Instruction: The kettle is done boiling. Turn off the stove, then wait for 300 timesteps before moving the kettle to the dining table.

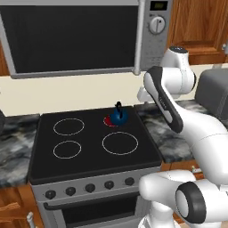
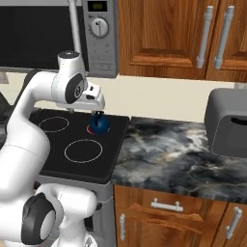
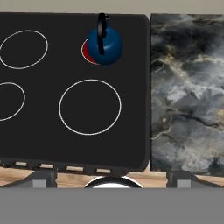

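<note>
A: Where does the kettle (image 1: 119, 116) sit?

B: On the far right burner of the stove (image 1: 93, 151), upright, thin black handle standing straight up. A red glow (image 3: 87, 51) shows under its left edge, so that burner looks lit and the stove does not appear to be off yet.

A: And the tool?

B: Seen from the right base camera, the tool (image 2: 94, 100) hangs above the near part of the cooktop, well short of the kettle and a touch to its left. Its jaws stand spread as wide as they go, and nothing is between them.

A: So which relation decides the next move?

B: Not tool to kettle. The knobs (image 1: 90, 187) run in a row along the stainless front of the stove, at the near edge and below the glass. The tool is high; the knobs are near and low. The robot would have to bring the tool back toward itself and down. Which knob serves the far right burner cannot be told from these views.

A: And the marbled tabletop (image 2: 178, 154)?

B: It lies to the right of the stove, well clear of the kettle, with a grey toaster (image 2: 226, 123) at its far right.
</note>
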Robot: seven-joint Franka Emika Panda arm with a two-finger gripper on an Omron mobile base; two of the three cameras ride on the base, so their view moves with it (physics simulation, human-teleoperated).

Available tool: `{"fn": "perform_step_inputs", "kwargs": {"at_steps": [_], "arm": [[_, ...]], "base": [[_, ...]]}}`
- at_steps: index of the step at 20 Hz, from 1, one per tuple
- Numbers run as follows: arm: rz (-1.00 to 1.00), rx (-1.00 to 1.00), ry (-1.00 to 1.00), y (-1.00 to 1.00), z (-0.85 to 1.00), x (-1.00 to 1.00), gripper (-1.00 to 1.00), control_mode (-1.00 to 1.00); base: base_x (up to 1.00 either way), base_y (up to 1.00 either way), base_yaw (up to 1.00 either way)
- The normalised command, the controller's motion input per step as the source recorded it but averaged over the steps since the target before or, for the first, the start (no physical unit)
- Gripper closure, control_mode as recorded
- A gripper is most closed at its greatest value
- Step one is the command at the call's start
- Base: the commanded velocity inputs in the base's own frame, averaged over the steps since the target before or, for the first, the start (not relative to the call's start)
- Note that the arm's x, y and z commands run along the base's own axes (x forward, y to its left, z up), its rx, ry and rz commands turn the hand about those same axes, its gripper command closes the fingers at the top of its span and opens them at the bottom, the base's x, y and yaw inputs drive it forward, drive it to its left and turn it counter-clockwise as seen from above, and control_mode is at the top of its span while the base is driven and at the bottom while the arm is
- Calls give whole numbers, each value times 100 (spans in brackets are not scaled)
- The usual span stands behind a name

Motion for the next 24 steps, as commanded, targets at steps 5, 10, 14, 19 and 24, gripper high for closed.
{"fn": "perform_step_inputs", "kwargs": {"at_steps": [5,10,14,19,24], "arm": [[0,0,0,0,0,0,-100,100],[0,0,0,0,0,0,-100,100],[0,0,0,0,0,0,-100,100],[0,0,-1,1,0,0,-100,-100],[0,-4,0,22,0,0,-100,-100]], "base": [[-17,-51,0],[-14,-47,0],[-5,-25,0],[0,0,0],[0,0,0]]}}
